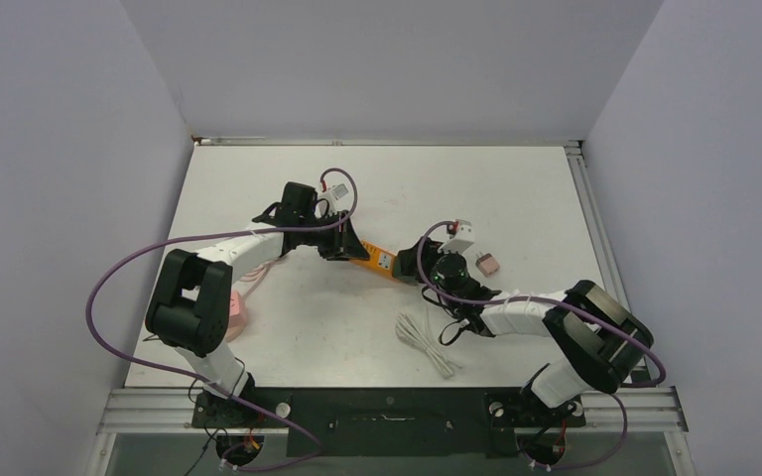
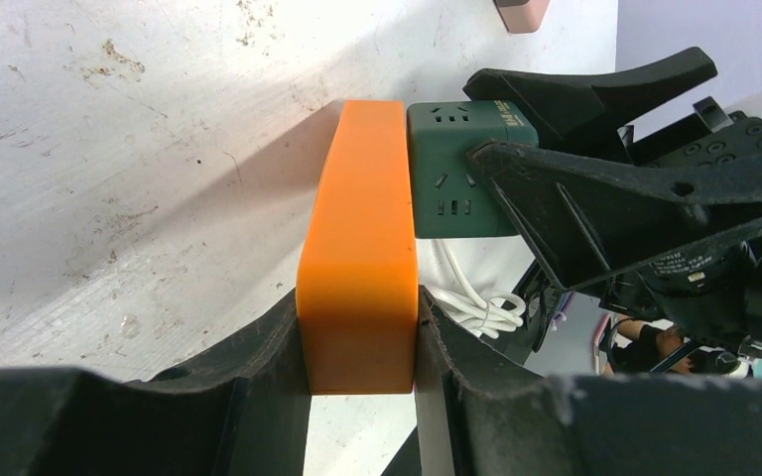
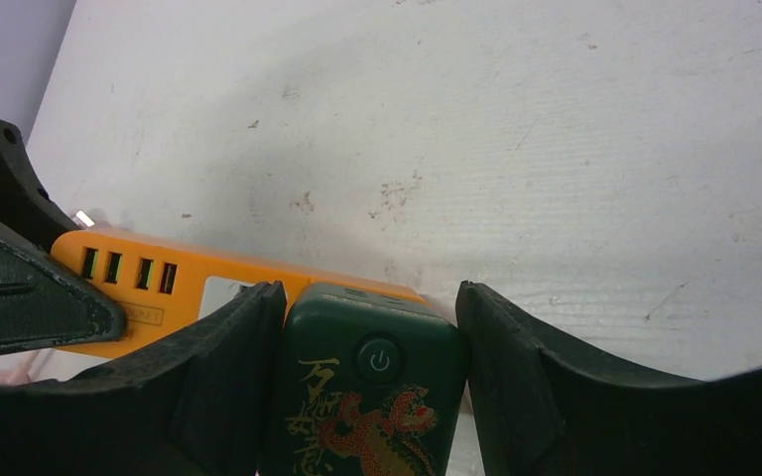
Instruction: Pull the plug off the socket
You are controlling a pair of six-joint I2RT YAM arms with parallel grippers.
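Item 1, orange power strip [image 1: 372, 260]: we record it held up above the middle of the white table [image 1: 516, 198], running diagonally between the two arms. Four small ports show in a row on its upper face in the right wrist view [image 3: 129, 278].

Item 2, green cube plug [image 1: 389, 264]: its face sits flush against the long side of the strip [image 2: 362, 248], with no gap that we can see. The cube [image 3: 367, 397] carries a power button and a red-and-gold dragon print, and socket holes on two faces (seen from the left wrist) [image 2: 461, 169].

Item 3, left gripper [image 2: 357, 372]: it is clamped across the near end of the strip, one finger pressed to each side.

Item 4, right gripper [image 3: 369, 297]: it is closed on the cube, fingers flat against opposite sides.

Item 5, white cable [image 1: 425, 337]: a coiled bundle lying on the table near the right arm.

Item 6, small pink block [image 1: 489, 264]: it lies just beyond the right gripper [image 1: 415, 268], apart from it.

Item 7, pink object [image 1: 236, 312]: it lies beside the left arm and is partly hidden, so we cannot identify it.
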